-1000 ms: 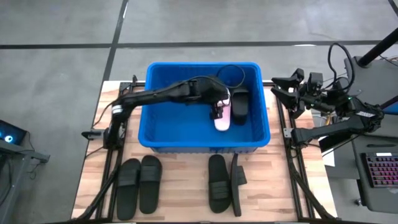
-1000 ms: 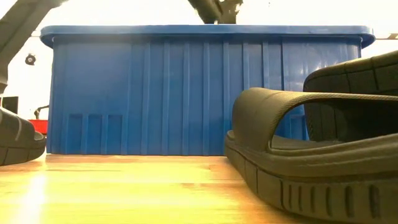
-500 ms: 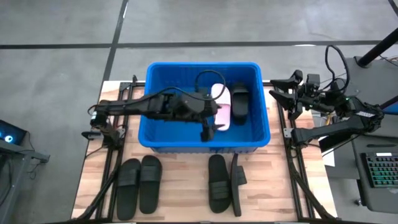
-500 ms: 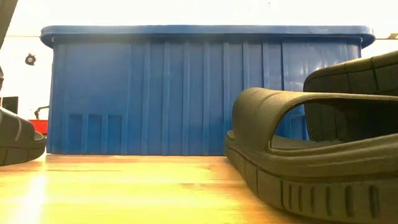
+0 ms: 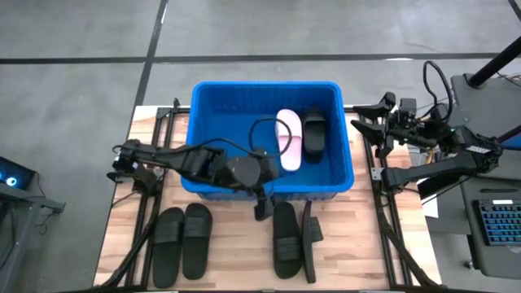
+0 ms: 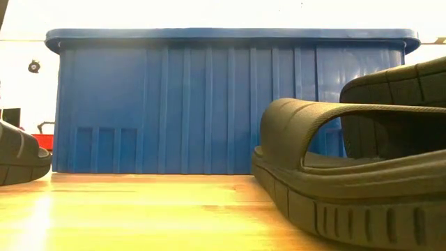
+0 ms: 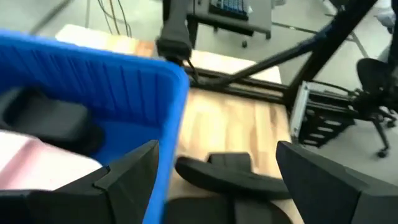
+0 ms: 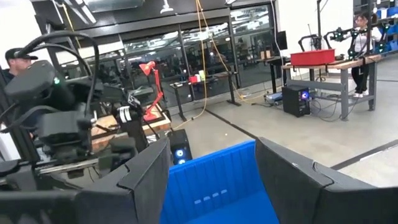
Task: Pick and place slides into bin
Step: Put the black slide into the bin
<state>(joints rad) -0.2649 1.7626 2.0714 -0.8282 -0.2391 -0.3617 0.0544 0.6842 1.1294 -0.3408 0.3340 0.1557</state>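
Observation:
The blue bin (image 5: 203, 183) stands at the table's far middle. On its floor lie a pink-white slide (image 5: 288, 140) and a black slide (image 5: 314, 134), side by side. Two black slides (image 5: 183, 240) lie sole down at the near left. Another black slide (image 5: 285, 236) lies at the near middle, with one (image 5: 309, 238) on its edge beside it. My left gripper (image 5: 260, 208) hangs open over the bin's near wall, above that near-middle slide (image 7: 230, 174), empty. My right gripper (image 5: 362, 129) waits open beyond the bin's right wall.
Dark metal arm frames (image 5: 151, 220) run along the table's left and right sides. A desk with a keyboard (image 5: 496, 224) stands off the right edge. Bare wood (image 5: 240, 252) shows between the two pairs of slides. The low view shows the bin's ribbed wall (image 6: 230, 104) behind the slides.
My left gripper has risen out of the bin from beside the pink-white slide. It has swung toward the table's near edge while rolling its wrist, and now hangs over the bin's near wall. It has stayed open and empty. The slides in the bin lie still.

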